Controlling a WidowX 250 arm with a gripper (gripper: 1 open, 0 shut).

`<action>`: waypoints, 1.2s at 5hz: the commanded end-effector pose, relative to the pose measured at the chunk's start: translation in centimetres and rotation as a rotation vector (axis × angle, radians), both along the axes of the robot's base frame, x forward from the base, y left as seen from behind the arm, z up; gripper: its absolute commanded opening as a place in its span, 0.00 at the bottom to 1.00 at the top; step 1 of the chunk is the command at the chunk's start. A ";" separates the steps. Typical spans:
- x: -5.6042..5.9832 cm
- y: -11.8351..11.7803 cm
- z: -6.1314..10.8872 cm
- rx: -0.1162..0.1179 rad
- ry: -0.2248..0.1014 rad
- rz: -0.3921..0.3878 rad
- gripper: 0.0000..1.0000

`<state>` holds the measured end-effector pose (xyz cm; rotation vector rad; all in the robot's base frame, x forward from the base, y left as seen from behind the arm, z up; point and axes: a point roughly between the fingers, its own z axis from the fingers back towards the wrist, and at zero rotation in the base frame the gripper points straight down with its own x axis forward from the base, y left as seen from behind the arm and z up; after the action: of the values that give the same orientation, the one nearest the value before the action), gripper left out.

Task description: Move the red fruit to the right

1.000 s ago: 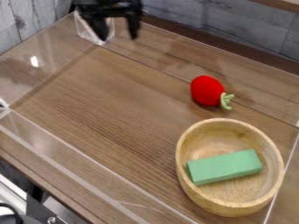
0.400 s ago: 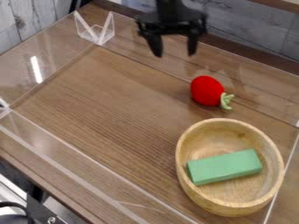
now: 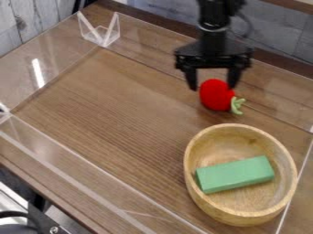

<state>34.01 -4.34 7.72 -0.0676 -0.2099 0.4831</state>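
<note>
The red fruit point(image 3: 218, 93), a small strawberry-like toy with a green stem end point(image 3: 237, 104) pointing right, lies on the wooden table right of centre. My black gripper point(image 3: 214, 75) hangs just above its upper left side, open, with one finger point(image 3: 188, 77) to its left and the other at its upper right. Nothing is held between the fingers.
A wooden bowl point(image 3: 199, 187) holding a green rectangular block point(image 3: 233, 174) sits at the front right, below the fruit. Clear plastic walls point(image 3: 49, 151) border the table's front and left, and a clear bracket point(image 3: 98, 29) stands at the back left.
The gripper has travelled right and down from the back left of the table to just above the red fruit. The fruit, bowl and block have not moved.
</note>
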 end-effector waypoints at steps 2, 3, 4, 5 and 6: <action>2.2 1.1 2.1 0.031 -0.072 -0.059 1.00; 2.6 1.5 0.8 0.051 -0.058 -0.044 1.00; 3.0 1.6 0.1 0.057 -0.052 -0.036 1.00; 3.5 1.1 0.4 0.060 -0.051 -0.065 1.00; 3.8 0.6 0.5 0.062 -0.044 -0.086 1.00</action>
<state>36.51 -3.58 6.05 -0.0070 -0.1971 0.3930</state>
